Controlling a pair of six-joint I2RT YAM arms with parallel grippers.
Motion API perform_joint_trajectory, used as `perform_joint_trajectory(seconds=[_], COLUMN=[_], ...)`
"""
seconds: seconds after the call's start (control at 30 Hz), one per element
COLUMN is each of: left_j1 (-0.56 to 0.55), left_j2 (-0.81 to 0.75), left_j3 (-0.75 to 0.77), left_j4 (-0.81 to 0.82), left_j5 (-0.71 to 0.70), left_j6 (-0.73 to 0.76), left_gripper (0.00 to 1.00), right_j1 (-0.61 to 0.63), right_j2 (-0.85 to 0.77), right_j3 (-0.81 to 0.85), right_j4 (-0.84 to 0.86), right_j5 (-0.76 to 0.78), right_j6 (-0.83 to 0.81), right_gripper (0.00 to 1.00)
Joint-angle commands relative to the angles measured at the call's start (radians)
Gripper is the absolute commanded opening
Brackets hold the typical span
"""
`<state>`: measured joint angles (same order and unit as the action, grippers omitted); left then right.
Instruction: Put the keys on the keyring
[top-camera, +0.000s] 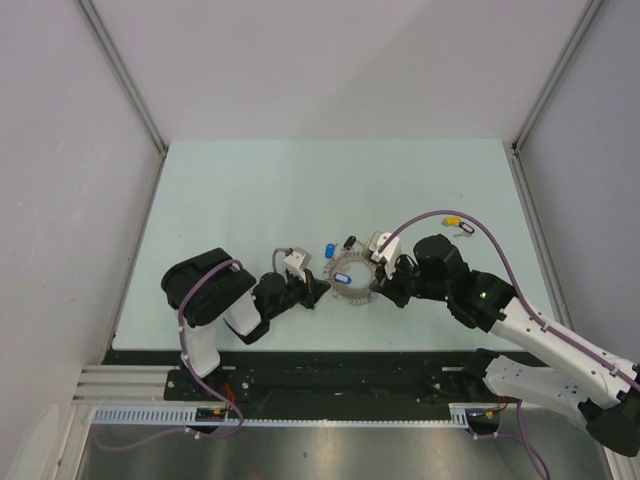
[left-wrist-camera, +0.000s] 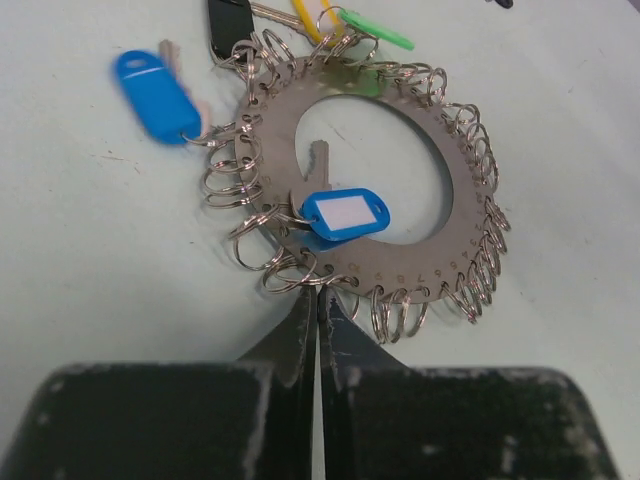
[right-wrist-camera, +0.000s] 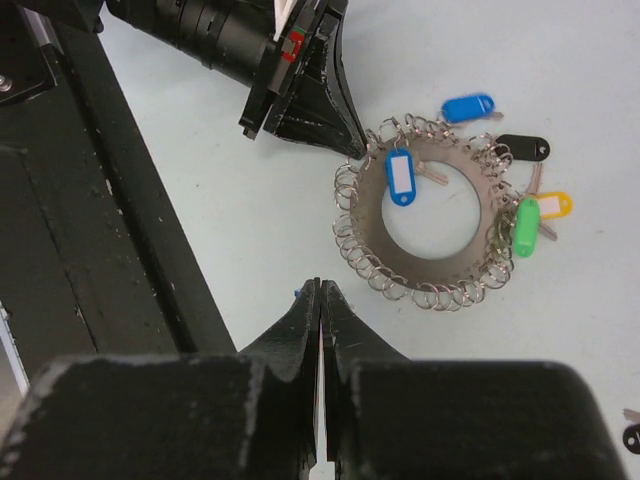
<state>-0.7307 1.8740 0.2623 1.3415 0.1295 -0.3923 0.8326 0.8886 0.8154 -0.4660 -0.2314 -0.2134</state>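
The keyring (left-wrist-camera: 402, 264) (top-camera: 351, 296) is a flat silver band edged with small wire loops, lying on the table between my arms. Several keys hang from its loops: a blue tag (left-wrist-camera: 152, 92), a black tag (left-wrist-camera: 230, 20), a yellow one (right-wrist-camera: 553, 205) and a green one (right-wrist-camera: 526, 225). Another blue tag with a white label (left-wrist-camera: 342, 215) lies across the band. My left gripper (left-wrist-camera: 320, 290) is shut, its tips touching the loops at the ring's edge. My right gripper (right-wrist-camera: 320, 286) is shut on a blue-tagged key, a short way from the ring.
Two loose keys, yellow-tagged (top-camera: 452, 214) and black-tagged (top-camera: 466, 230), lie on the table to the right of the ring under the right arm's purple cable. The black base rail (right-wrist-camera: 90, 200) runs along the near edge. White walls enclose the table.
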Motion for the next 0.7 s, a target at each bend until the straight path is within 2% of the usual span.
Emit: perform_joint_trajectory(seconds=[0.0, 0.33, 0.53, 0.63, 0.67], left_j1=[-0.038, -0.050, -0.085, -0.113, -0.133], left_j2=[0.034, -0.012, -0.082, -0.154, -0.177], left_j3=[-0.040, -0.107, -0.132, -0.112, -0.100], left_j4=[0.384, 0.383, 0.364, 0.251, 0.160], left_j5=[-0.097, -0.113, -0.128, -0.166, -0.171], left_j6=[0.004, 0.021, 0.085, 0.154, 0.177], left_gripper=[0.00, 0.02, 0.00, 0.01, 0.00], right_j1=[-0.004, -0.004, -0.004, -0.001, -0.003], right_j2=[0.009, 0.000, -0.010, -0.017, -0.019], right_j3=[0.001, 0.001, -0.001, -0.004, -0.005], right_j4=[0.032, 0.030, 0.038, 0.036, 0.038], right_j5=[-0.040, -0.040, -0.048, -0.051, -0.051], right_j6=[0.006, 0.008, 0.005, 0.005, 0.005], right_gripper=[0.00, 0.00, 0.00, 0.00, 0.00])
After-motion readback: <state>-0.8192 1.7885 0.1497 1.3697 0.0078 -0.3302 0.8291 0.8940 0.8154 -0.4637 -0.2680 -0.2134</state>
